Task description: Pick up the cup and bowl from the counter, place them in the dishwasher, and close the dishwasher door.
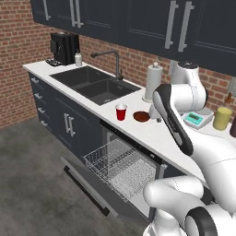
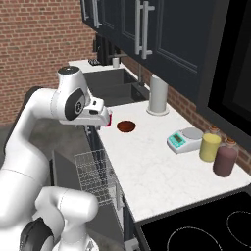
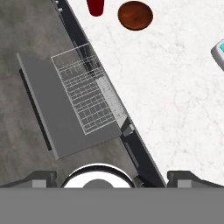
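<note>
The red cup [image 1: 120,111] stands upright on the white counter [image 1: 152,133], just right of the sink. Beside it sits the dark reddish-brown bowl [image 1: 141,116], also seen as cup [image 3: 95,6] and bowl [image 3: 135,15] at the top of the hand view. Below them the dishwasher door [image 3: 46,109] hangs fully open, with the empty white wire rack [image 3: 85,94] pulled out over it. My gripper [image 3: 113,177] is open and empty, held high over the counter's front edge and looking straight down. In the right base view my hand covers part of the cup [image 2: 109,117].
A double sink [image 1: 99,85] and coffee machine [image 1: 64,46] lie left of the cup. A paper towel roll [image 1: 153,83], a teal scale [image 1: 196,119], a yellow jar [image 2: 210,147] and a maroon jar [image 2: 225,161] stand toward the wall. A cooktop [image 2: 206,230] lies at the right end.
</note>
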